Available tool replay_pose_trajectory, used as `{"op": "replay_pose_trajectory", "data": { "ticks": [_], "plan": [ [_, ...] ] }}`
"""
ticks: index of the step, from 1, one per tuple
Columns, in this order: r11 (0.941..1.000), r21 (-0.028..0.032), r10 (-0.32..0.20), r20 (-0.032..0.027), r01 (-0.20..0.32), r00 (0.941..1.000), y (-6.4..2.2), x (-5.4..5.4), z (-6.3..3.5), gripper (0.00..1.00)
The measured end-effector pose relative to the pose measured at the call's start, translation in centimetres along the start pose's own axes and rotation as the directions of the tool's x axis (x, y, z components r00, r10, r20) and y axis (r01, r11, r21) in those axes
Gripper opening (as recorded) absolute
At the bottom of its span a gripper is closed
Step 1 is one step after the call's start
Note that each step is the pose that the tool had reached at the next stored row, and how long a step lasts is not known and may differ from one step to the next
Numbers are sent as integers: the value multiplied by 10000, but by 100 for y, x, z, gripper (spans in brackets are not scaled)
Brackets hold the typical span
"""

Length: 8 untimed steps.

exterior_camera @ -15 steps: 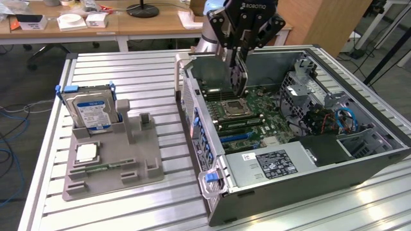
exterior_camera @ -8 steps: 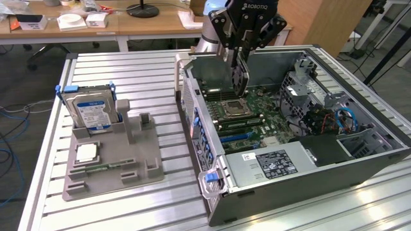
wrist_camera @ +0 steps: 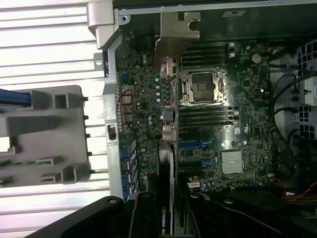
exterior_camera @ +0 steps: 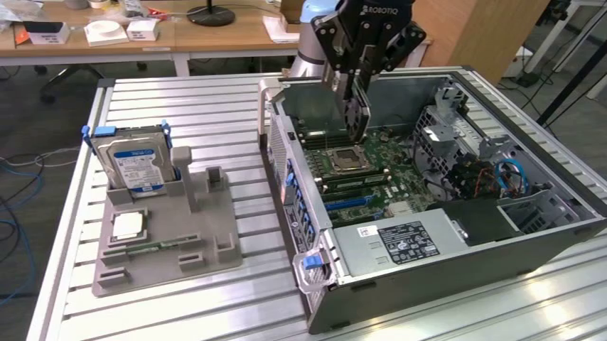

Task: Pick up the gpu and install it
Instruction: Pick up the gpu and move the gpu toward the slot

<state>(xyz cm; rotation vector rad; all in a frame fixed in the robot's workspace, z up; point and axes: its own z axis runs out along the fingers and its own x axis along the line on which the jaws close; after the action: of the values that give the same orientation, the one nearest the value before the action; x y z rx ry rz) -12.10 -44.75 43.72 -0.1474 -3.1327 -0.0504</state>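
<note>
**Desk:** Exterior view first. What is the hand doing?

**Operator:** I have the black two-fingered gripper [exterior_camera: 355, 84] at twelve o'clock over the open dark-grey metal computer case [exterior_camera: 531, 234]. Its jaws are closed partway, pinching the gpu [exterior_camera: 357, 117], a thin flat dark card. I'm carrying it on edge, pointing down, I reckon so that an edge can meet the green motherboard [exterior_camera: 389, 167]. It looks to hang clear of the board, just beside the square silver processor socket [exterior_camera: 347, 160].

**Desk:** And the spares?

**Operator:** They're at nine o'clock from the case, well apart. The grey plastic parts holder [exterior_camera: 213, 241] sits on the slatted aluminium table [exterior_camera: 190, 96]. The silver hard drive with the blue-white label [exterior_camera: 139, 162] stands upright in it, so I judge nothing there crowds my path.

**Desk:** Wrist view?

**Operator:** I'm looking down along the card. The gpu [wrist_camera: 167, 168] runs out from the gripper [wrist_camera: 168, 220] as a narrow dark edge, with a pale logo near the grip. It lies between the socket [wrist_camera: 200, 87] and the case's rear wall. At its far end there's a dull metal plate [wrist_camera: 177, 34], and I can't tell whether that belongs to the card or the case. Clamped across its flat faces, the card shouldn't twist, but I'd expect a board this thin to flex if forced.
</note>
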Motion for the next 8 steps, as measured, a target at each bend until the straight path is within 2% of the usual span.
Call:
{"op": "replay_pose_trajectory", "data": {
  "ticks": [8],
  "plan": [
    [10000, 0, 0, 0, 0, 10000, 3, -37, 5, 26]
  ]
}}
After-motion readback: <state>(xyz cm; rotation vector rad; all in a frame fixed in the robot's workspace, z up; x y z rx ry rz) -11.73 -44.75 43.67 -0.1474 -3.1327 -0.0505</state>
